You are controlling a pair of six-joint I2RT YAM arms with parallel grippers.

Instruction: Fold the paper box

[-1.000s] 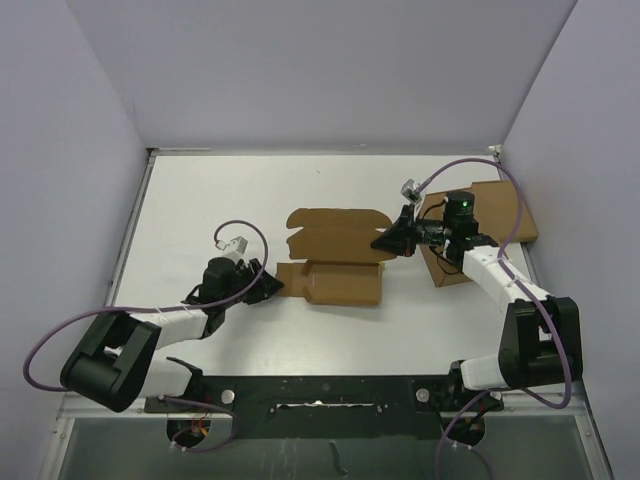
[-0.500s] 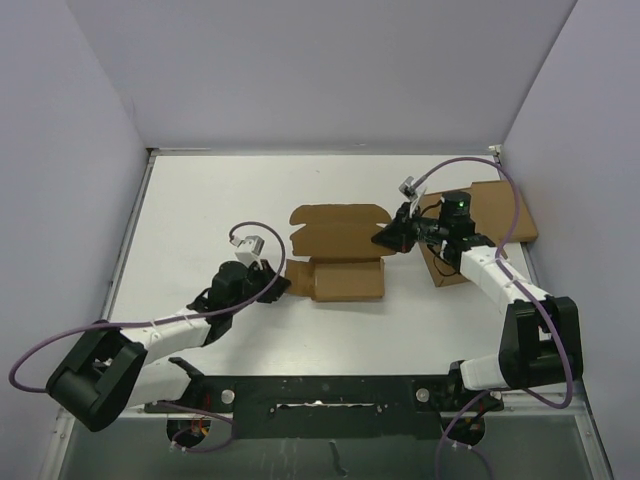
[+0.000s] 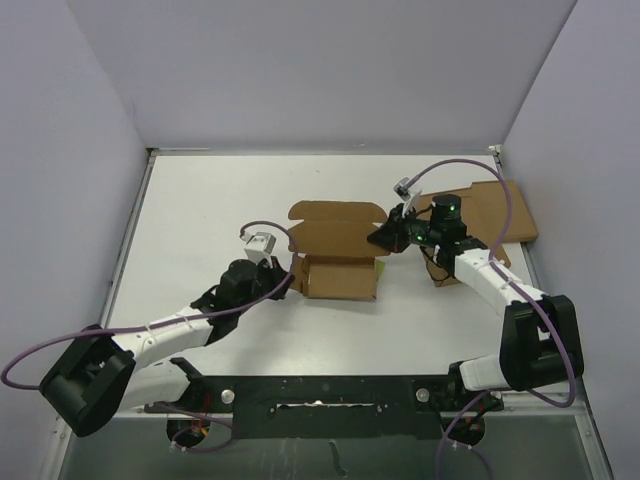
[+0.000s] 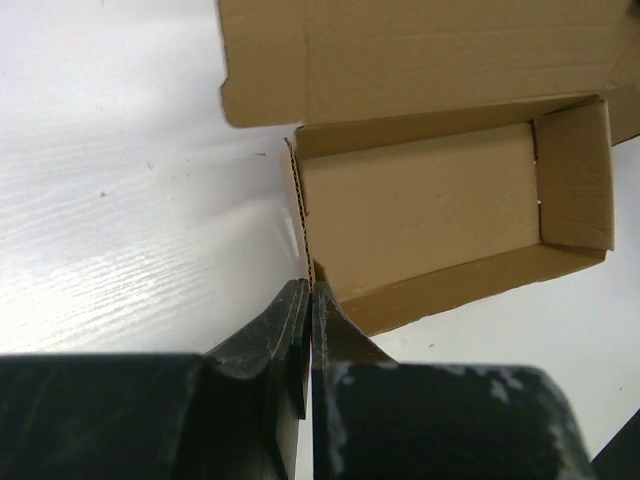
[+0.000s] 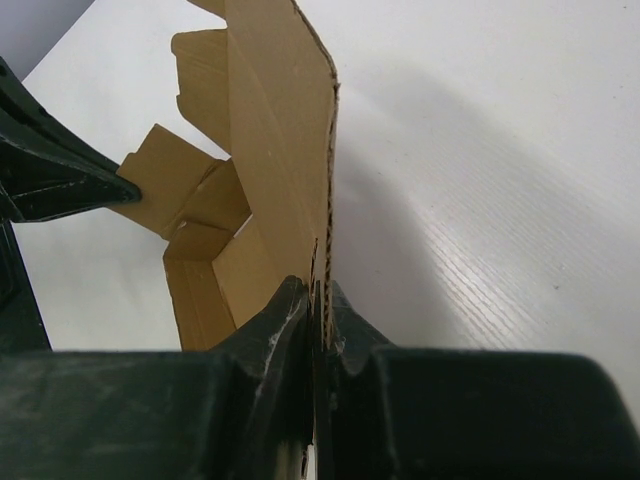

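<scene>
The paper box (image 3: 338, 255), brown corrugated cardboard, sits near the middle of the white worktop (image 3: 220, 210), partly formed into a shallow open tray. Its long near wall and right end wall stand upright, and a wide lid flap stands raised on the far side, its right edge held by the right gripper. The left gripper (image 3: 285, 283) reaches in from the near left, its jaws pressed together on the thin upright left end wall of the tray, pinching it at the near left corner. The right gripper (image 3: 383, 238) comes in from the right, its jaws clamped on the lid flap at the box's far right end; the right wrist view shows that panel standing on edge between the dark fingers (image 5: 275, 330). A larger flat cardboard slab (image 3: 500, 215) lies at the right edge of the worktop, partly under the right arm and apart from the box. Purple cables (image 3: 470, 165) loop off both wrists.
</scene>
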